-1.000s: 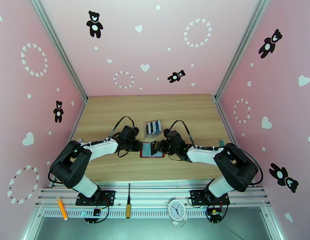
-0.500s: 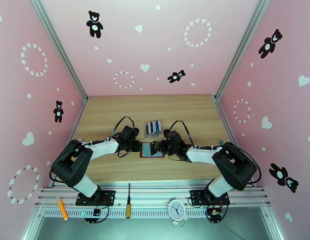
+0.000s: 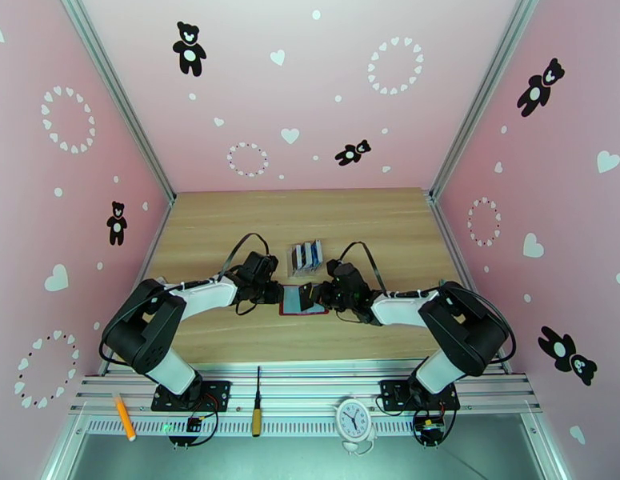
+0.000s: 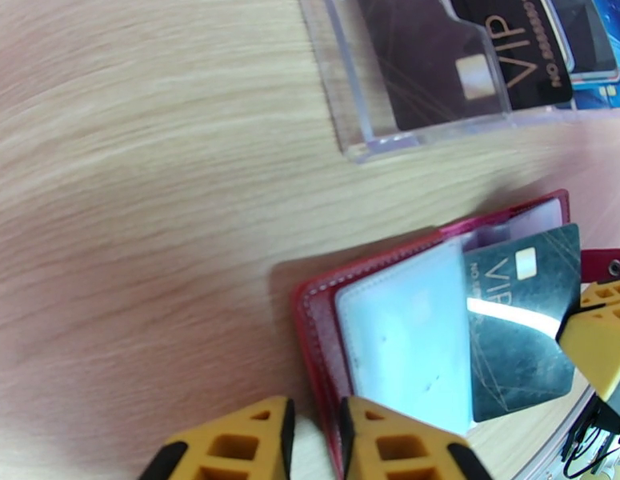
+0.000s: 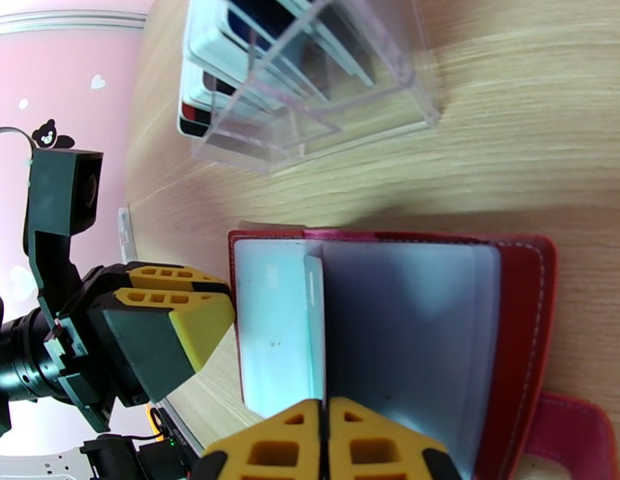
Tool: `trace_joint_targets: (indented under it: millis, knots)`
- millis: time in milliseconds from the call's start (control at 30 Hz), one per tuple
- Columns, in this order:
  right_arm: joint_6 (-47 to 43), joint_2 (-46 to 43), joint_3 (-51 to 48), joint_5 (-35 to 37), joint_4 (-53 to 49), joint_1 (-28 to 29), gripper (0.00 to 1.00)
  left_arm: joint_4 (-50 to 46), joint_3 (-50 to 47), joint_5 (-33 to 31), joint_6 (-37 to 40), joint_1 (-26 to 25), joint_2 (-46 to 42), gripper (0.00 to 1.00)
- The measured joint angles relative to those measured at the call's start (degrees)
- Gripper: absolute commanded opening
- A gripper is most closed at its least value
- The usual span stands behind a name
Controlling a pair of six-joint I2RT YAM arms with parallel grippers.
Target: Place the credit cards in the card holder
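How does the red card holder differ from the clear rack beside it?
The card holder is opaque red and lies open flat; the clear rack is see-through plastic. The card holder has grey sleeves; the clear rack keeps cards in slots. Both sit on the wooden table.

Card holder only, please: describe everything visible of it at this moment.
The card holder is a dark-red, leather-look wallet with pale stitching, lying open and flat on the wooden table beside a clear card rack. Its translucent grey pockets face up; a snap tab sticks out. The right fingers hold a dark VIP card over its pockets; the left fingers sit at its edge.
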Motion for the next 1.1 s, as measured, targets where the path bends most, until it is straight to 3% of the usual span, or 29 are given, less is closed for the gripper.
trace_joint_targets:
  millis: [1100]
  knots:
    - [2.4, 3.5, -0.6, -0.1, 4.3, 0.2, 0.11, -0.1, 0.3, 0.0, -0.1, 0.0, 0.9, 0.15]
